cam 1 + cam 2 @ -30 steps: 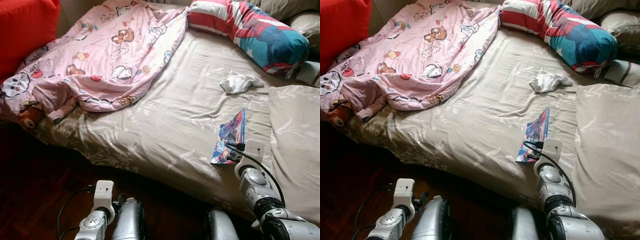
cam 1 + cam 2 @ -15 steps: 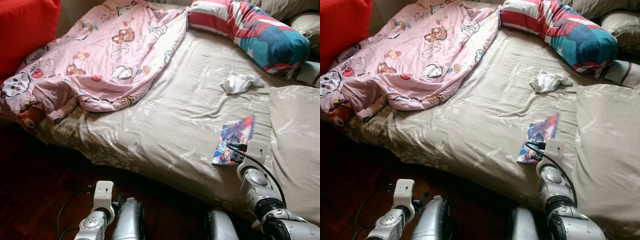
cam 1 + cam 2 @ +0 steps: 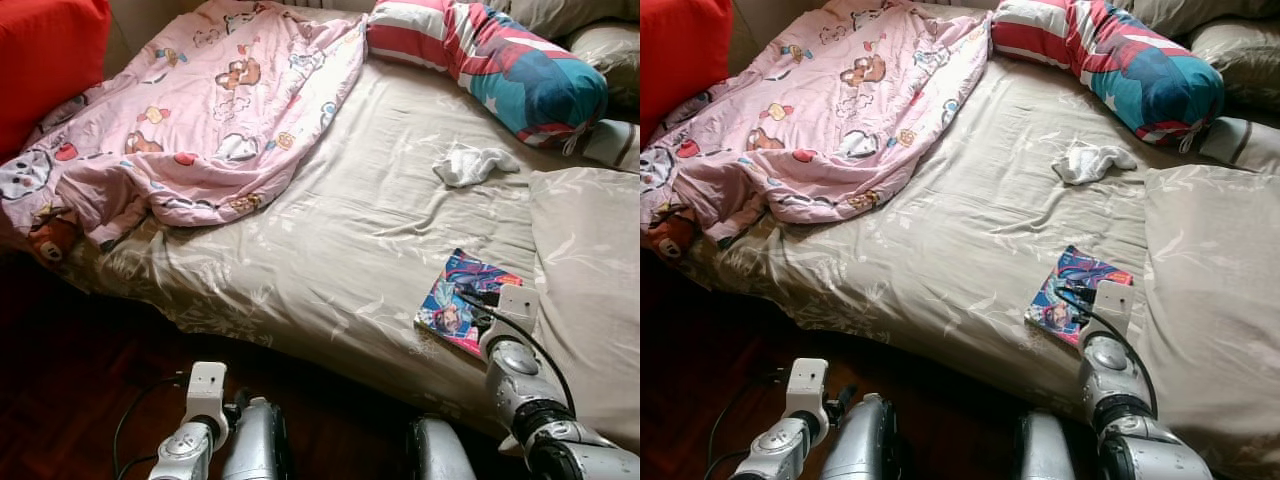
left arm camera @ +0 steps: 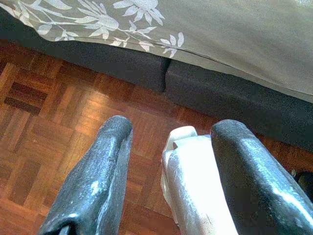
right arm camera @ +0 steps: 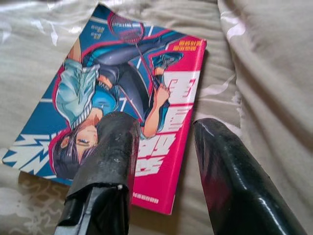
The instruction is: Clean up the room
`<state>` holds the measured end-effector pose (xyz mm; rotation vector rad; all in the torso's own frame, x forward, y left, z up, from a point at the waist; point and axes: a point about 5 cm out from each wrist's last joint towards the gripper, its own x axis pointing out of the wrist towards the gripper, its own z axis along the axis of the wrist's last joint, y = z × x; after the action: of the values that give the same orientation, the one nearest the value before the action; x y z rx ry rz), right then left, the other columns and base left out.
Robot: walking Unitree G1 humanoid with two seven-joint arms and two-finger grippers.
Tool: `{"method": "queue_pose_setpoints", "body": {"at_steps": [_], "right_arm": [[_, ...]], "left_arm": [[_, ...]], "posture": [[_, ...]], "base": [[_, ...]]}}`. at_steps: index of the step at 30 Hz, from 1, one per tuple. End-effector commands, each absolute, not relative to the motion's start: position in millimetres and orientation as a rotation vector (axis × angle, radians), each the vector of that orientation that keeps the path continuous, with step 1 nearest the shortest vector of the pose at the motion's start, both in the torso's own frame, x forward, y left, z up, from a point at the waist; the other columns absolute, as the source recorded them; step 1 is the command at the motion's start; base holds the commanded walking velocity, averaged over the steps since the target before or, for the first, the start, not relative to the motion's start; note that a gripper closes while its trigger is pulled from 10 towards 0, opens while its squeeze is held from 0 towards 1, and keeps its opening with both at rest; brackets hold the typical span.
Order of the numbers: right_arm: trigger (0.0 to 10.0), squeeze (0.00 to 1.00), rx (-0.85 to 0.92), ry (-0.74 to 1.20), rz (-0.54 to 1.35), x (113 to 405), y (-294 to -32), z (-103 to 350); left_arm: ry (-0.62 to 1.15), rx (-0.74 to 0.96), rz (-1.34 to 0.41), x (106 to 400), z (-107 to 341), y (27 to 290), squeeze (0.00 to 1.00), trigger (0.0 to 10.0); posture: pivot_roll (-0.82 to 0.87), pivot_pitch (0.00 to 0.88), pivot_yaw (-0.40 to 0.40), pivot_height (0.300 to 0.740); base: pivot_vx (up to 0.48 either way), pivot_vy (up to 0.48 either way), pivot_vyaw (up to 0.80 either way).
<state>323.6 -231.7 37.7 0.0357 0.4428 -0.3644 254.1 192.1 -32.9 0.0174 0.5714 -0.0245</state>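
Comic (image 3: pixel 462 302) lay flat on bed (image 3: pixel 350 230) near front edge, beside pillow (image 3: pixel 590 280), right gripper (image 5: pixel 161 161) fingers apart just over it, sock (image 3: pixel 470 165) behind, pink blanket (image 3: pixel 200 110) bunched far left, left gripper (image 4: pixel 168 171) apart above floor (image 4: pixel 58 147)

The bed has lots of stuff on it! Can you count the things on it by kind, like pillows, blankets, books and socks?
Pillows: at least 4 (striped red, white and blue bolster, beige leaf-print pillow, two beige pillows at the far corner)
Blankets: 1 (pink cartoon-print blanket)
Books: 1 (colourful comic book)
Socks or cloths: 1 (crumpled white sock)
Total: at least 7
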Motion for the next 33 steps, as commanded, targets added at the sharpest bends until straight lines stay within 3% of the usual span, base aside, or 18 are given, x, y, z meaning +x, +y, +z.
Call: {"method": "queue_pose_setpoints", "body": {"at_steps": [1,6,11,27,33], "right_arm": [[10.0,0.00,0.031,0.374,-0.308,327,-225,43],[10.0,0.00,0.022,0.243,-0.193,330,-207,51],[10.0,0.00,0.069,0.228,-0.202,322,-206,43],[10.0,0.00,0.030,0.410,-0.081,286,-190,-3],[10.0,0.00,0.007,0.581,-0.017,256,-186,-33]], "left_arm": [[0.621,0.027,-0.010,244,-41,198,0.00,10.0],[0.619,0.024,-0.014,245,-41,194,0.00,10.0],[0.619,0.022,-0.014,245,-41,193,0.00,10.0],[0.668,0.022,-0.019,237,-48,192,0.00,10.0],[0.764,0.010,0.035,218,-61,198,0.00,10.0]], "posture": [[-0.05,0.175,0.080,0.627],[-0.05,0.176,0.077,0.627],[-0.05,0.175,0.075,0.641],[-0.08,0.156,0.057,0.740],[-0.11,0.126,0.032,0.740]], "base": [[0.000,0.000,0.00],[0.000,0.000,0.00],[0.000,0.000,0.00],[0.000,0.000,0.00],[0.000,0.000,0.00]]}}
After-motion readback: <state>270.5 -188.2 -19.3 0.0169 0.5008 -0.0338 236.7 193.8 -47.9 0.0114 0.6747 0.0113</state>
